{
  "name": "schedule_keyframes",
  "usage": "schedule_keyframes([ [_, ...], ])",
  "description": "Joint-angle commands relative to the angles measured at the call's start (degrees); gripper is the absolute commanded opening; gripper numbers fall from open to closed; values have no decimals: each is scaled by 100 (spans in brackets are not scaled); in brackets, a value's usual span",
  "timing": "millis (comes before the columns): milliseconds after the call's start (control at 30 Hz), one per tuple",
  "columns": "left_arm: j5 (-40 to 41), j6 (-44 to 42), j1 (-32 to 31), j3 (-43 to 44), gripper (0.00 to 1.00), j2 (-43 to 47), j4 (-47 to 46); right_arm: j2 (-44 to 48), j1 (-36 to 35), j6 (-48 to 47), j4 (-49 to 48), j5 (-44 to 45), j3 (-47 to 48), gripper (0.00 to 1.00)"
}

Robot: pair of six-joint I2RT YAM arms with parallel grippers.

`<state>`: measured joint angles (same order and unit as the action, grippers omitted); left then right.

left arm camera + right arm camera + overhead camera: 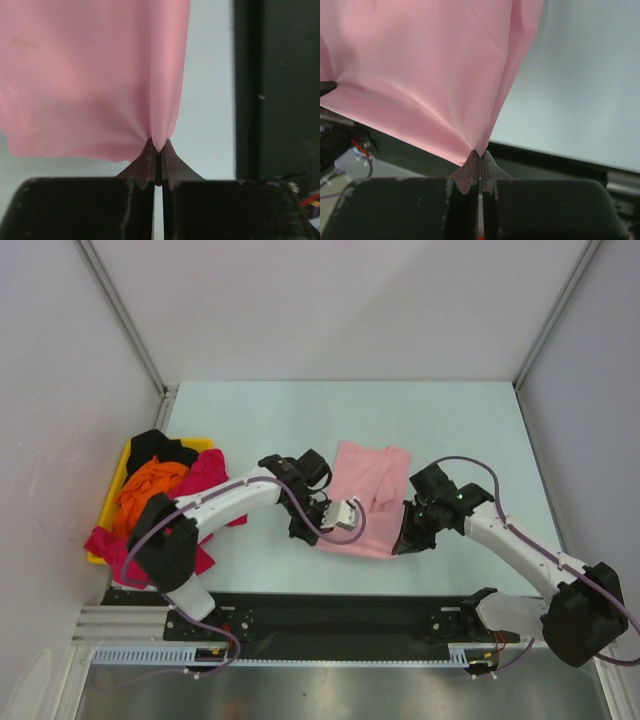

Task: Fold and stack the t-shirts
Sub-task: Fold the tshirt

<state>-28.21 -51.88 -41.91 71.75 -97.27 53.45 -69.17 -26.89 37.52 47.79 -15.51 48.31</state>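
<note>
From above, one pink shirt lies mid-table between two pincers: the left pincer at its near left corner, the right pincer at its near right. Three more, a black shirt, an orange shirt and a magenta shirt, are heaped on one yellow tray, well apart at the left.

Left wrist: the left pincer is clamped on a corner of the pink shirt, with cloth fanning away from the tips.

Right wrist: the right pincer likewise pinches a corner of the pink shirt.
</note>
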Motion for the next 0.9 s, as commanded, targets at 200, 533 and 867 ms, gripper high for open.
schedule_keyframes([
  [200, -1353, -410, 102, -198, 0, 1079, 2029, 431, -695, 811, 1663, -303, 687, 0],
  [533, -1390, 46, 1158, 2439, 1, -774, 1669, -1783, 903, -798, 953, -305, 2673, 0],
  [867, -1354, 607, 1624, 4417, 0, -2427, 1423, -3287, 1432, -711, -24, -585, 3667, 0],
])
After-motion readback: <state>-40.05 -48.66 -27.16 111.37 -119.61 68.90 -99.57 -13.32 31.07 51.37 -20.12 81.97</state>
